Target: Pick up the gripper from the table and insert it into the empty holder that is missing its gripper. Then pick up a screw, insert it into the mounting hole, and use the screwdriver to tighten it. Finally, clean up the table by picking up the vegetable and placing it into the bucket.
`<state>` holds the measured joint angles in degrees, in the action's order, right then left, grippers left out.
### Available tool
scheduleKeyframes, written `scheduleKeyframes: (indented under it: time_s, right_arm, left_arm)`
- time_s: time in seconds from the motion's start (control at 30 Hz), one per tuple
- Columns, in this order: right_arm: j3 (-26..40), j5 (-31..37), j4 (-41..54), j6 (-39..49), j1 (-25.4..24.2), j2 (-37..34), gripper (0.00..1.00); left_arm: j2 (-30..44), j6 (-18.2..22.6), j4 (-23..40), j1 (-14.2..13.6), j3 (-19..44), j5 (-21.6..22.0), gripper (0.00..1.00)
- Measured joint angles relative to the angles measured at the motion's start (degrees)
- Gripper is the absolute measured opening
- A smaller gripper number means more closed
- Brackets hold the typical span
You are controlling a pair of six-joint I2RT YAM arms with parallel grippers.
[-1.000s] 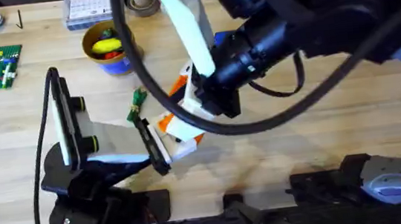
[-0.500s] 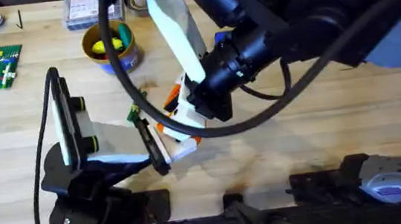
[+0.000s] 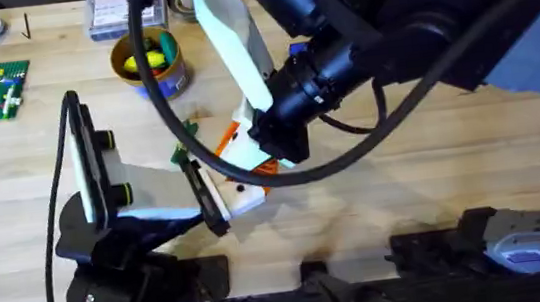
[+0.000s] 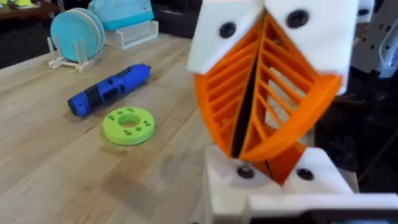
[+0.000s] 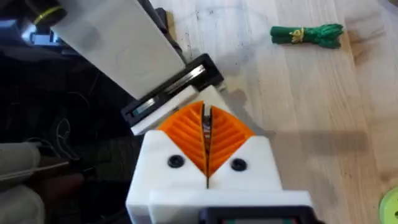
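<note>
Right gripper (image 3: 251, 158), reaching across the middle of the wooden table (image 3: 431, 154), hangs tip to tip with the left gripper (image 3: 240, 196) near the table's centre, seen from overhead. Its orange ribbed pads (image 5: 205, 134) are closed on a small metal screw in the right wrist view, their tips just above the left arm's white mounts. From the left wrist camera, those same orange pads (image 4: 264, 93) point down at the left gripper's own white mounts (image 4: 273, 186); whether the left fingers are apart or together cannot be told. A green toy vegetable (image 3: 186, 132) lies on the wood just beside both grippers, apart from the blue bucket (image 3: 148, 63) with its yellow inside farther back. A blue screwdriver (image 4: 109, 90) lies beside a green disc (image 4: 129, 125) with holes.
</note>
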<state>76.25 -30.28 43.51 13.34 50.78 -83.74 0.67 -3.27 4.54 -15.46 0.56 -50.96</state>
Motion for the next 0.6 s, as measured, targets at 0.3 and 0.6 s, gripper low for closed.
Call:
scheduleKeyframes:
  time_s: [0.3, 0.6]
  right_arm:
    - [0.0, 0.5, -0.2, 0.0, 0.2, 1.3, 0.006]
    - [0.9, 1.8, -1.5, 0.0, 0.2, 6.5, 0.006]
  left_arm:
    - [0.0, 0.2, -0.5, 0.0, 0.0, 0.0, 0.010]
    - [0.0, 0.4, 0.0, 0.0, 0.0, 0.0, 0.010]
